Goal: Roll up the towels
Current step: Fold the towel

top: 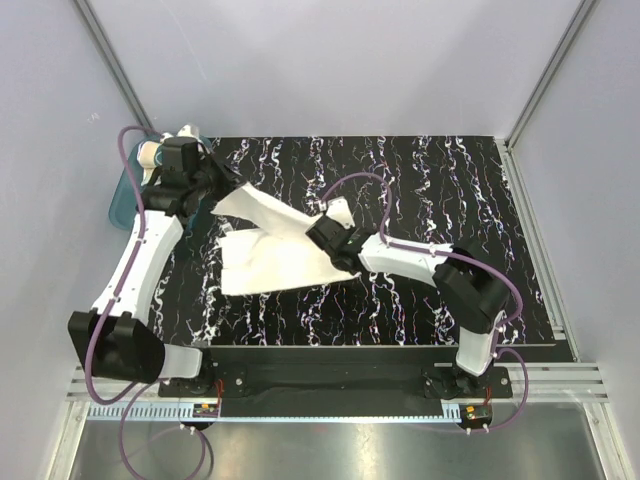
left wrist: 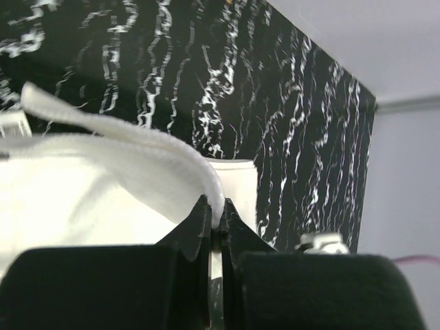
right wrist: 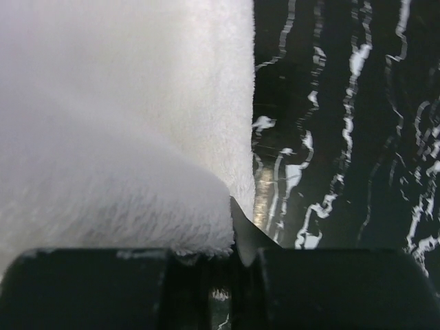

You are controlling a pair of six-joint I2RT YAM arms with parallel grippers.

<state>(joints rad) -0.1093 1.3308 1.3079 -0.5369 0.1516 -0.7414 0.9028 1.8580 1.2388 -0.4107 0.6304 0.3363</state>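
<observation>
The white towel (top: 270, 262) lies left of the table's (top: 440, 190) centre. Its far edge is held up, running from the far-left corner toward the middle. The left gripper (top: 213, 186) and right gripper (top: 333, 228) are each clamped on 1 end.

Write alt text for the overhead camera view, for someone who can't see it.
Two robot arms hold a white towel partly lifted over a black marbled table. The left end effector pinches its far corner, the right end effector grips its right edge. A teal tub sits far left.
</observation>
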